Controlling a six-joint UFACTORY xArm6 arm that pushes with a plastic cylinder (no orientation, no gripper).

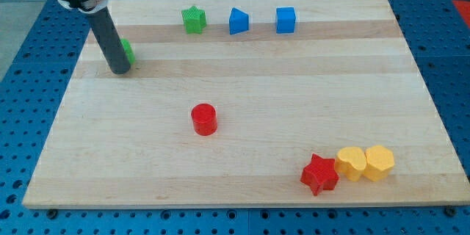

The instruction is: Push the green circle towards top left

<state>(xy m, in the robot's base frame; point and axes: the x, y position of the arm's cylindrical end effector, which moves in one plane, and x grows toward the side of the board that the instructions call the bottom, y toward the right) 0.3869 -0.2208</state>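
The green circle (128, 51) sits near the board's left edge, in the view's upper left, mostly hidden behind my rod. My tip (120, 70) rests on the board directly against the circle's lower left side. Only a thin green sliver shows to the right of the rod.
A green star (194, 19), a blue triangular block (239, 21) and a blue cube (286, 20) line the top edge. A red cylinder (204, 119) stands mid-board. A red star (319, 173), a yellow heart (351, 163) and a yellow hexagon (379, 161) cluster at the bottom right.
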